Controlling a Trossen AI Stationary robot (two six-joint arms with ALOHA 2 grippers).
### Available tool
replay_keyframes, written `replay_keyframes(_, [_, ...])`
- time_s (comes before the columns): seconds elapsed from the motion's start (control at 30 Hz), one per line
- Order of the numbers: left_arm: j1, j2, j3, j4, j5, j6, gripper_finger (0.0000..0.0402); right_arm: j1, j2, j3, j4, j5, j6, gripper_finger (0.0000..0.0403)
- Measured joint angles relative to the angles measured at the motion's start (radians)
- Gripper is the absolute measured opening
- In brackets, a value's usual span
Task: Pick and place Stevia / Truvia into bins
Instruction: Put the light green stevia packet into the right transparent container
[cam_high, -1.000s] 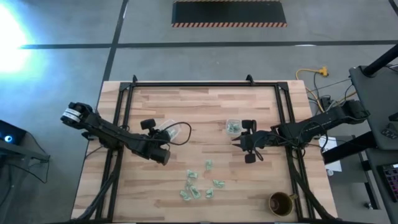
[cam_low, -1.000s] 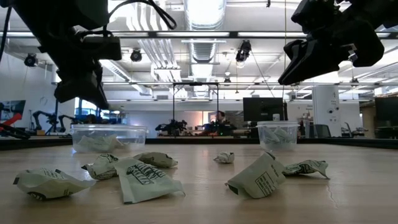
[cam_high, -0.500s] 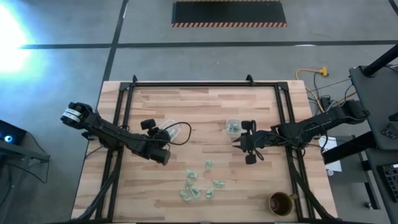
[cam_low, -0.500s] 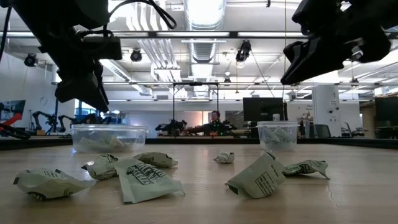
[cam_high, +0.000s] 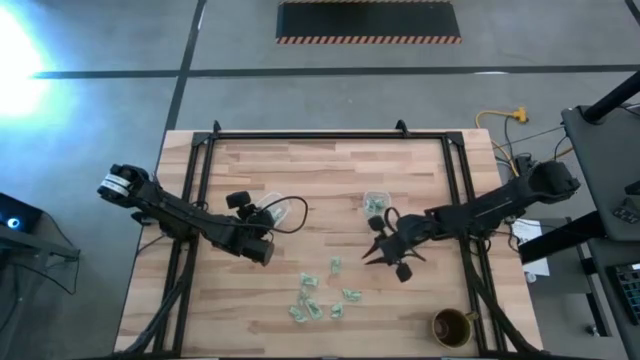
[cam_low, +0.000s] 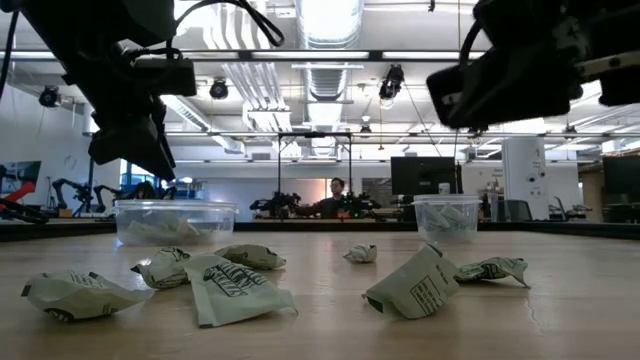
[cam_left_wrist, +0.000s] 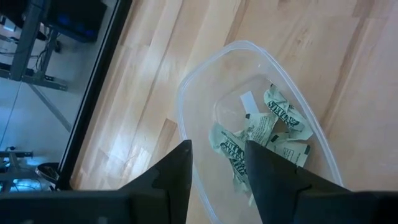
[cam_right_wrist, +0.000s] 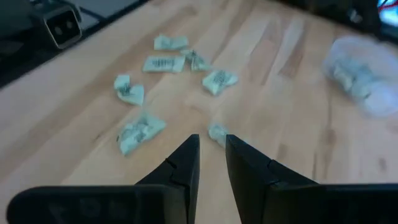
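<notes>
Your wood table (cam_high: 330, 170) holds scattered packets (cam_high: 318, 298); left gripper (cam_left_wrist: 217, 163) gapes over its bin (cam_left_wrist: 193, 106), right gripper's (cam_right_wrist: 211, 146) fingers narrowly apart.

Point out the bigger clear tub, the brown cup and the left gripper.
Bigger clear tub (cam_left_wrist: 186, 99), left wrist view, on its rim.
Brown cup (cam_high: 450, 326), high view, on its middle.
Left gripper (cam_left_wrist: 217, 165), left wrist view, midway between its fingertips.

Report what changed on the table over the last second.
The right end effector swung away from the smaller bin toward the loose packets, fingers a little apart and empty. The left end effector opened over the larger bin, holding nothing. Bins, packets and brown cup stayed put.
</notes>
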Motion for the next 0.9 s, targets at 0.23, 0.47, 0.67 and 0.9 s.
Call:
replay_keyframes(0.23, [0.0, 0.0, 0.0, 0.005, 0.003, -0.001, 0.0131, 0.02, 0.18, 0.035, 0.006, -0.124, 0.124, 0.0068])
replay_keyframes(0.47, [0.0, 0.0, 0.0, 0.007, 0.006, -0.002, 0.0131, 0.06, 0.327, 0.098, 0.048, -0.129, 0.146, 0.0068])
replay_keyframes(0.67, [0.0, 0.0, 0.0, 0.007, 0.007, -0.002, 0.0131, 0.073, 0.371, 0.144, 0.05, -0.129, 0.167, 0.0068])
replay_keyframes(0.9, [-0.001, 0.0, 0.0, 0.007, 0.007, -0.008, 0.0131, 0.097, 0.408, 0.159, 0.051, -0.126, 0.215, 0.0099])
